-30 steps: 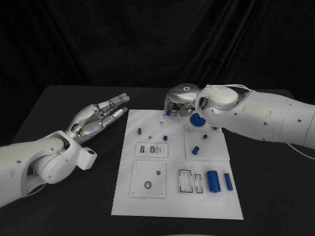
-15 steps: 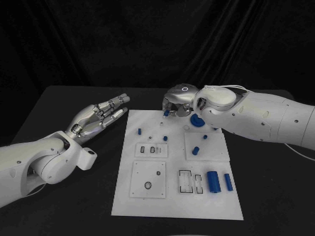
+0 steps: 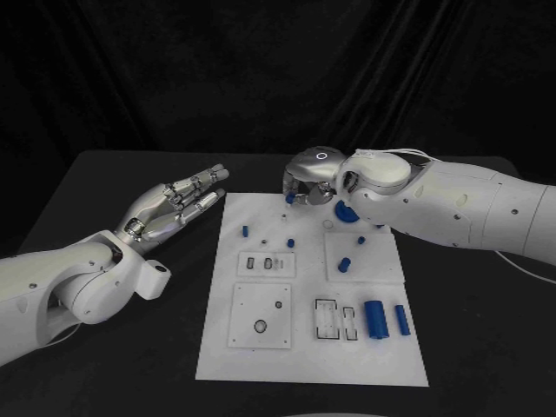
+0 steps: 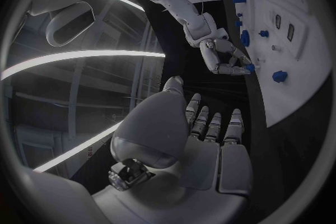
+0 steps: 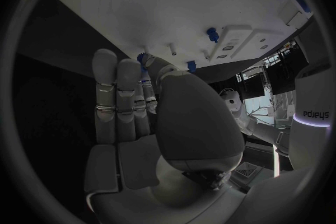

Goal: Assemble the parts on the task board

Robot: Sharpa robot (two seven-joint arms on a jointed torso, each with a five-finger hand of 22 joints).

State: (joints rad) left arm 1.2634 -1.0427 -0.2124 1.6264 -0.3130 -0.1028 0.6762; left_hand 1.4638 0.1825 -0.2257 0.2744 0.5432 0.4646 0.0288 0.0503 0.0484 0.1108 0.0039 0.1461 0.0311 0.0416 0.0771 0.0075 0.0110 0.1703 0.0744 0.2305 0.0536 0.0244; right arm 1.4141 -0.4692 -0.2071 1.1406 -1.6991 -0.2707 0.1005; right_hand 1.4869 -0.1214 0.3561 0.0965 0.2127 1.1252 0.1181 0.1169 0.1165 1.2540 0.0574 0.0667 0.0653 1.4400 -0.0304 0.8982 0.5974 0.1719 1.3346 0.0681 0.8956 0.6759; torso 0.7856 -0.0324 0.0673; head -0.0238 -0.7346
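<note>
Parts: a small blue piece [image 3: 294,198] is pinched in our right hand [image 3: 311,178] over the task board's [image 3: 309,356] far edge, probably lifted for seating; other blue pieces [image 3: 377,321] lie nearer us, while our left hand [image 3: 178,206] waits spread beside the board

The head view looks down from above onto the table [image 3: 90,182], with the task board [image 3: 306,356] in the frame's centre, at middling range. The left wrist view sits close behind the left hand [image 4: 199,140], facing across the board's far end toward the right hand [image 4: 223,59]. The right wrist view sits close behind the right hand, facing the board, which fills its upper half.
</note>
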